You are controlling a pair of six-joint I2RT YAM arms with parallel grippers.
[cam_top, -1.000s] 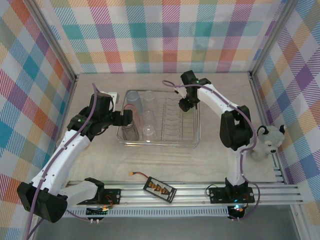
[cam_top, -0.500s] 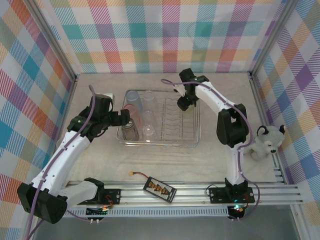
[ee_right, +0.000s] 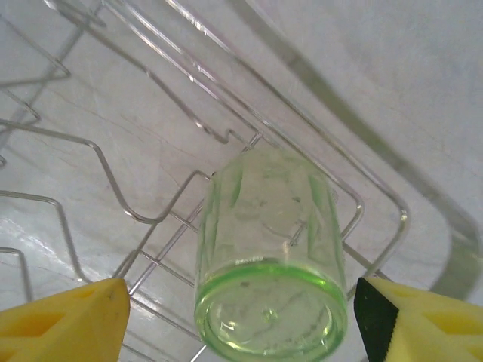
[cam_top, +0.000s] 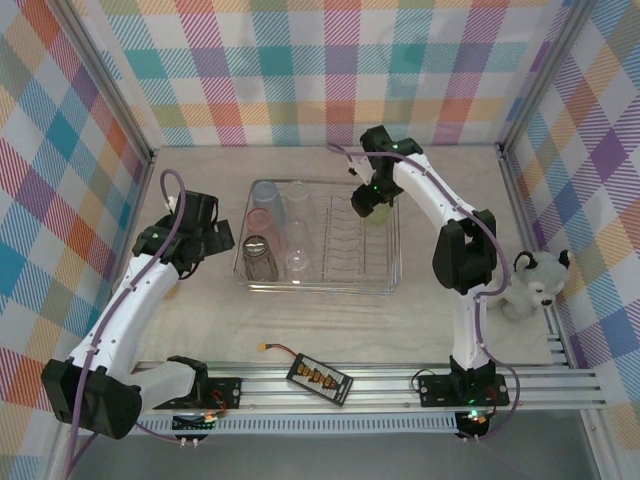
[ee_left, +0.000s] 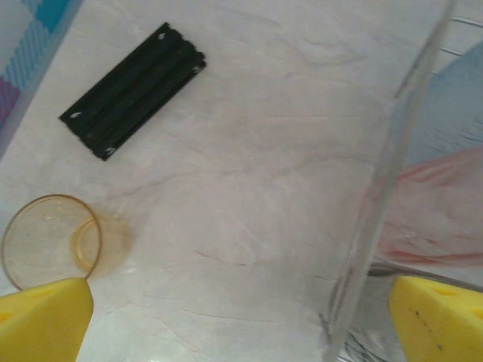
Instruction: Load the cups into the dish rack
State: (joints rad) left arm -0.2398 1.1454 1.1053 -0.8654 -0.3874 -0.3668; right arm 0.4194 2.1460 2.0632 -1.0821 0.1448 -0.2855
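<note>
One green cup (ee_right: 268,256) stands in the dish rack (ee_right: 151,219) corner between the spread jaws of my right gripper (ee_right: 240,294), placing seemingly done, so next my open left gripper (ee_left: 238,290) should take the amber cup (ee_left: 49,241).

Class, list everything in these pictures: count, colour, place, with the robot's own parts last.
table: one, beige.
dish rack: one, clear and wire, table centre.
blue cup: one, rack's far-left corner.
pink cup: one, nearer than the blue.
grey cup: one, rack's near-left corner.
clear cups: three, row right of those.
green cup: one, rack's far-right corner.
amber cup: one, table left of rack.
black block: one, table, beyond amber cup.
black board: one, orange parts, near rail.
plush toy: one, white-black, right edge.
arms: two, white-black.
left gripper: one, yellow-tipped, open.
right gripper: one, yellow-tipped, open around green cup.
</note>
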